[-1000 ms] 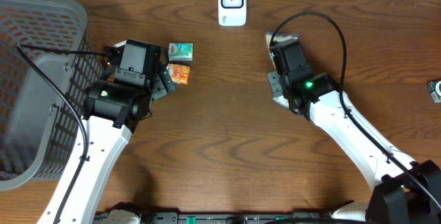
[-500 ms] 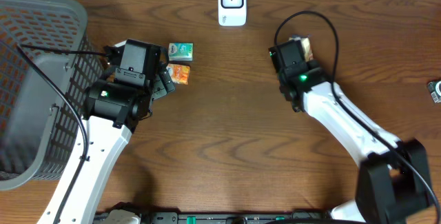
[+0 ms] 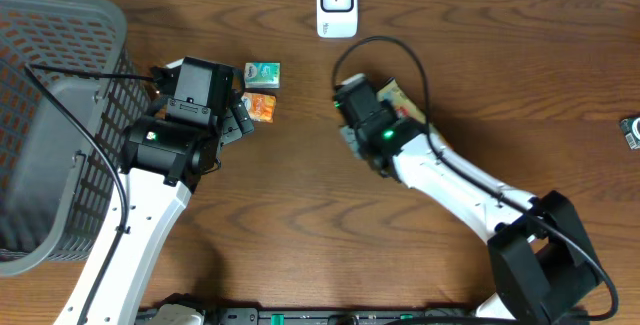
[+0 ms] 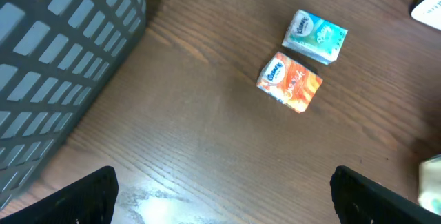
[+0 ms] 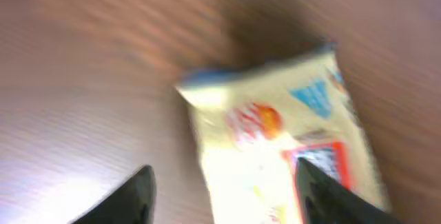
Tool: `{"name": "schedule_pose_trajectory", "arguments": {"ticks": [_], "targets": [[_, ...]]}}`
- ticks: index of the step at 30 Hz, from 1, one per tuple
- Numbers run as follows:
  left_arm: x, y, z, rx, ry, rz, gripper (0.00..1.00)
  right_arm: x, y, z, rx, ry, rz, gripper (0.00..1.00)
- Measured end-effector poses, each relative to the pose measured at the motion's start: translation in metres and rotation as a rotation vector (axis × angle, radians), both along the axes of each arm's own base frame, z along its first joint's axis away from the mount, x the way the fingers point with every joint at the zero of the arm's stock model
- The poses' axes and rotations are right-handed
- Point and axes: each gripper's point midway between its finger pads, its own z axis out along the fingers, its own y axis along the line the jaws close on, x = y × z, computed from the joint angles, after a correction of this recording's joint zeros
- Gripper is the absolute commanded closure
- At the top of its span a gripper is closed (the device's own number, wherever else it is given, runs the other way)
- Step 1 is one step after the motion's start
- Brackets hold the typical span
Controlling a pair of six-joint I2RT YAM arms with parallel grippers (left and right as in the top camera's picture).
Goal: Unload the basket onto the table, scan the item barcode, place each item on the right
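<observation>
The item, a yellow snack packet point(image 5: 275, 141), lies on the wooden table; this view is blurred by motion. My right gripper point(image 5: 224, 182) is open, its dark fingers standing apart on either side of the packet's near end. From overhead the packet point(image 3: 396, 95) shows just right of the right gripper point(image 3: 362, 105), below the white scanner point(image 3: 337, 5) at the table's back edge. My left gripper point(image 4: 224, 189) is wide open over bare wood with nothing between its fingers; overhead it point(image 3: 236, 117) sits beside the tissue packs.
A teal tissue pack point(image 4: 315, 36) and an orange one point(image 4: 290, 82) lie side by side ahead of the left gripper. A grey mesh basket point(image 3: 50, 115) fills the left side. A small object point(image 3: 630, 131) lies at the right edge.
The right arm has swung left across the table with the packet, and its jaws have gone from shut to open. The left arm has not moved.
</observation>
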Motion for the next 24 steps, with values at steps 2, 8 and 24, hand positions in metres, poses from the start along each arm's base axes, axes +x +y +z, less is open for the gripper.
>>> {"name": "schedule_pose_trajectory", "arguments": {"ticks": [2, 8, 24], "targets": [[0.000, 0.000, 0.000, 0.000, 0.000, 0.000, 0.02, -0.004, 0.014, 0.001, 0.056, 0.016, 0.021, 0.21], [0.000, 0.000, 0.000, 0.000, 0.000, 0.000, 0.02, 0.006, 0.003, 0.021, 0.089, 0.064, -0.030, 0.14], [0.000, 0.000, 0.000, 0.000, 0.000, 0.000, 0.02, 0.054, -0.140, 0.014, 0.234, 0.220, -0.127, 0.12]]}}
